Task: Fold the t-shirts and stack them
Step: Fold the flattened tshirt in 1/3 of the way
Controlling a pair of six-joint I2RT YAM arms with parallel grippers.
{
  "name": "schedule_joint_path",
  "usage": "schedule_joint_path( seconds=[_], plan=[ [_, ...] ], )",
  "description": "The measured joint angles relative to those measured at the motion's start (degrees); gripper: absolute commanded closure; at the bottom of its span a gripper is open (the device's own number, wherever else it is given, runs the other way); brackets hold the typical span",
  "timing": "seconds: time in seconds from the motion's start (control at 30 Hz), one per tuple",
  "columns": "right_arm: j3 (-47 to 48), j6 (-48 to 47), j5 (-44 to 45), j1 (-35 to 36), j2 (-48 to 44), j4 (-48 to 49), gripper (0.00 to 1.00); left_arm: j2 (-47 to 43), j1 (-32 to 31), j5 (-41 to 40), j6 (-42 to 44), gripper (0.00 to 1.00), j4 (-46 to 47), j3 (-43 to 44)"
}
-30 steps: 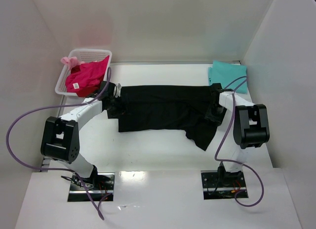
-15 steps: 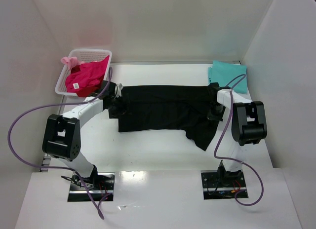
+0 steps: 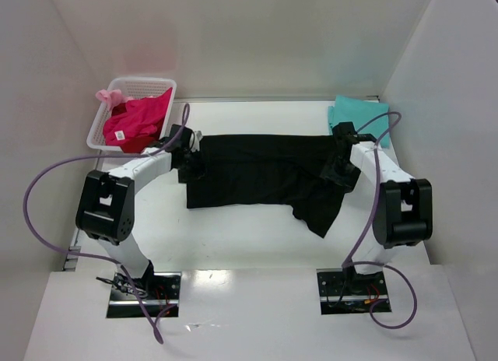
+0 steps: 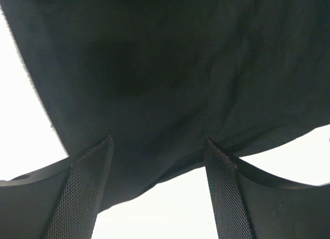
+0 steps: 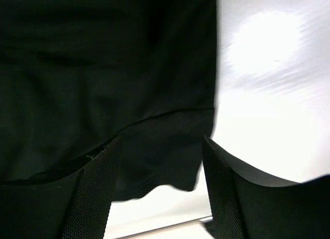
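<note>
The black t-shirt (image 3: 261, 174) lies spread across the middle of the table, with one sleeve trailing toward the front right. My left gripper (image 3: 191, 157) sits at its left edge. In the left wrist view this gripper (image 4: 157, 143) is open, and the hem of the black cloth (image 4: 154, 84) runs across between the fingertips. My right gripper (image 3: 341, 165) is at the shirt's right edge. It (image 5: 161, 141) is open too, with a corner of black cloth (image 5: 103, 69) lying between the fingers. A folded teal t-shirt (image 3: 359, 112) rests at the back right. The magenta t-shirt (image 3: 136, 121) is bunched in the basket.
The white lattice basket (image 3: 144, 82) stands at the back left against the wall. White walls close in the table on the left, back and right. Purple cables loop from both arms. The arm bases (image 3: 144, 287) stand at the near edge.
The right gripper has closed and opened again at the shirt's right edge. The left arm's elbow has shifted slightly inward, the right arm's slightly outward and toward the front. The black shirt lies much as before.
</note>
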Motion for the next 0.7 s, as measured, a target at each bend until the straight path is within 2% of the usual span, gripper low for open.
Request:
schedule_joint_path(
  seconds=[0.23, 0.3, 0.53, 0.7],
  plan=[
    [-1.1, 0.8, -6.6, 0.0, -6.4, 4.0, 0.2, 5.9, -6.1, -7.8, 1.4, 0.22, -2.2, 3.2],
    [-1.2, 0.8, -7.5, 0.0, -7.4, 4.9, 0.2, 6.4, -7.3, -9.9, 1.4, 0.19, -2.9, 3.3],
    [-1.2, 0.8, -8.7, 0.0, -7.8, 6.4, 0.16, 8.8, -8.8, -19.0, 1.2, 0.18, -6.1, 5.1],
    [-1.2, 0.7, -8.8, 0.0, -7.8, 7.6, 0.15, 8.9, -8.8, -20.4, 0.7, 0.18, -6.8, 5.1]
  ],
)
